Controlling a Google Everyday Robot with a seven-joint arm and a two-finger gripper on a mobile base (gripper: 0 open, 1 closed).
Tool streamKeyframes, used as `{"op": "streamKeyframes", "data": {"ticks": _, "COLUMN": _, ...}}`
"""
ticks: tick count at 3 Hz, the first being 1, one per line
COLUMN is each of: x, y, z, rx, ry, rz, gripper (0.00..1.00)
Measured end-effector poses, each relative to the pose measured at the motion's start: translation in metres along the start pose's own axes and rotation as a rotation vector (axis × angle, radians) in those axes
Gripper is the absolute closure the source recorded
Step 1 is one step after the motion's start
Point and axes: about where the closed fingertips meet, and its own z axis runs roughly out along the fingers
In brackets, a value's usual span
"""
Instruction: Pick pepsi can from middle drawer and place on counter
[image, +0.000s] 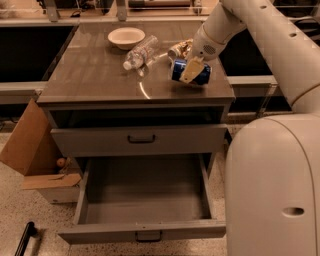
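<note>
The pepsi can (196, 73) is blue and lies on its side at the right front part of the counter (100, 75). I cannot tell if it touches the top. My gripper (190, 70) reaches down from the upper right and is opening around the can, with one pale finger (189, 69) across its front. The middle drawer (145, 200) stands pulled out below, its grey floor bare, with a dark handle (148, 235) on its front.
A white bowl (126, 36), a clear plastic bottle (141, 52) on its side and a gold-brown can (178, 49) are on the counter's back part. A shut drawer front (141, 139) sits above the open one. A cardboard box (30, 145) stands at the left. My white body (272, 185) fills the right.
</note>
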Motion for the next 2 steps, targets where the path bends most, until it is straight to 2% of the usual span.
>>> {"op": "streamKeyframes", "data": {"ticks": 1, "x": -0.0058, "y": -0.0048, "z": 0.0040, "rx": -0.003, "ry": 0.002, "rz": 0.001, "gripper": 0.12}}
{"op": "streamKeyframes", "data": {"ticks": 2, "x": -0.0085, "y": -0.0100, "z": 0.0005, "rx": 0.008, "ry": -0.009, "rz": 0.007, "gripper": 0.00}}
